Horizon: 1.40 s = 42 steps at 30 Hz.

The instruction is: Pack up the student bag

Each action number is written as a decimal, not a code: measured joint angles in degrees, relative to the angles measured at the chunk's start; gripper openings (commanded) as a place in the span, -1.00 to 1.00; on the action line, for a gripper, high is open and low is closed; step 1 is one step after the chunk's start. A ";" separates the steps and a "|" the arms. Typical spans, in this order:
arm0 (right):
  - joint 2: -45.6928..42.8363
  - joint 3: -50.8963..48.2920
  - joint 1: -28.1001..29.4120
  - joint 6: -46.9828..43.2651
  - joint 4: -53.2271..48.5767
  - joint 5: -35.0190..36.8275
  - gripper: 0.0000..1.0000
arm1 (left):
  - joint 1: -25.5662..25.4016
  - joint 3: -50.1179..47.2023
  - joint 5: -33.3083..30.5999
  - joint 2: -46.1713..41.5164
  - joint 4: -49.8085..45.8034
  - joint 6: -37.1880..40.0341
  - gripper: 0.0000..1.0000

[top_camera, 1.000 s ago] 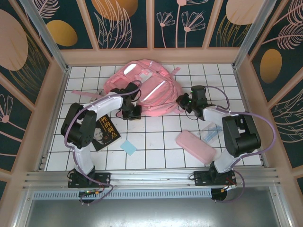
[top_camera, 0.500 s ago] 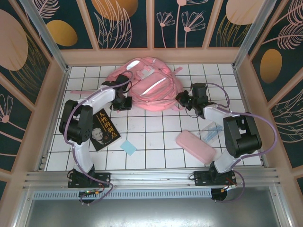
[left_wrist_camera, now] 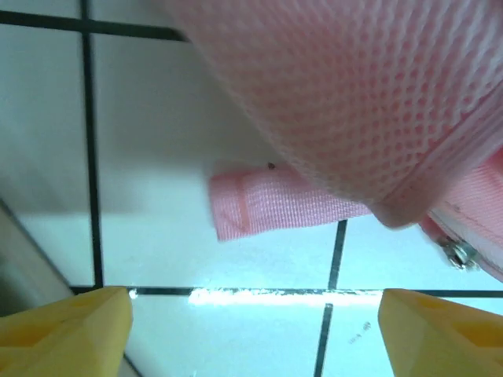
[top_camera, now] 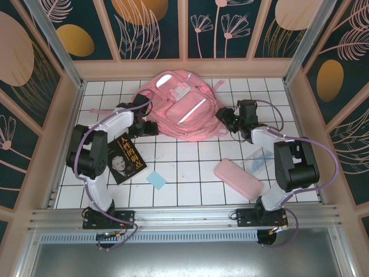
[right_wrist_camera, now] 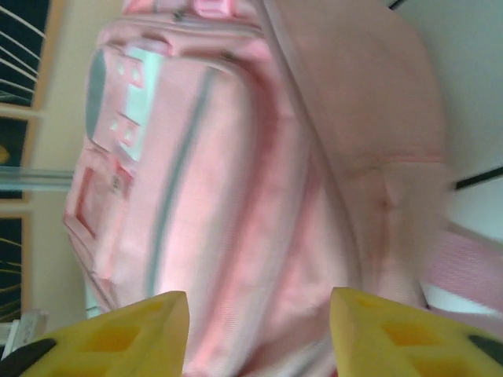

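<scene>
The student bag (top_camera: 183,107), a big pink backpack with silvery strips, lies at the back middle of the tiled table. My left gripper (top_camera: 151,128) sits at its left lower edge, open. In the left wrist view the yellow fingertips (left_wrist_camera: 75,326) stand wide apart over bare tile, the gripper (left_wrist_camera: 255,334) holding nothing, with a pink strap end (left_wrist_camera: 267,204) and the bag's mesh (left_wrist_camera: 354,94) just ahead. My right gripper (top_camera: 225,118) is at the bag's right edge, open. In the right wrist view the gripper (right_wrist_camera: 259,338) faces the bag (right_wrist_camera: 236,181), whose fabric spans the gap between the fingers.
A dark book (top_camera: 127,158) lies by the left arm, with a blue sticky note (top_camera: 155,180) beside it. A flat pink pencil case (top_camera: 238,178) and a clear plastic ruler set (top_camera: 258,158) lie near the right arm. Wooden walls (top_camera: 184,68) ring the table.
The bag has stayed in about the same place. My left gripper has moved left and back along its edge. My right gripper has edged back at the bag's right side.
</scene>
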 measured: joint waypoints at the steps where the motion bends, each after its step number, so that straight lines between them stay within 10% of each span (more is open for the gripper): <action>1: 0.00 0.85 0.11 -0.31 -0.33 -0.57 0.31 | 0.20 -0.52 0.33 -1.51 0.68 -0.98 0.97; 15: -3.85 9.79 17.59 -12.98 -13.73 -1.36 0.34 | 4.76 -18.64 -4.96 -25.44 7.69 -13.46 0.98; 26: 14.36 17.55 32.46 -14.16 -9.07 -2.34 0.28 | 15.02 -37.51 -7.48 -37.16 9.64 -18.43 0.97; 42: 28.39 29.64 36.92 -16.61 -9.22 -1.07 0.16 | 19.82 -53.31 -0.79 -42.16 26.93 -19.17 0.51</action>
